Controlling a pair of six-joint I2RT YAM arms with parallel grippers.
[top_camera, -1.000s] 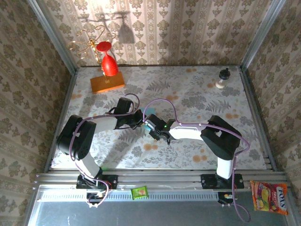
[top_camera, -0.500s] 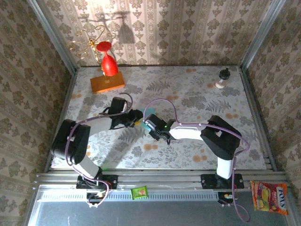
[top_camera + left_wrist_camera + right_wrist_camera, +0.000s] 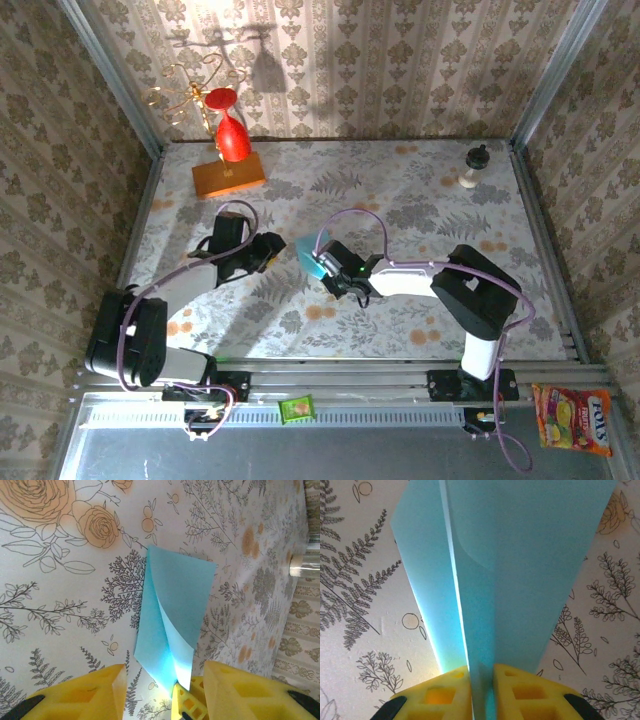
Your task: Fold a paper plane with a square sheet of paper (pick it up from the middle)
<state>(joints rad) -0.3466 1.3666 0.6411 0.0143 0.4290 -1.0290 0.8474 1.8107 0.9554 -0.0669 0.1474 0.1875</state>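
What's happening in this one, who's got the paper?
The two arms are working a light-blue sheet of paper in the middle of the flowered table. The right gripper has its jaws pinched on one end of the sheet, which carries a long crease with one flap curling over. The left gripper faces the sheet with its jaws open, gripping nothing.
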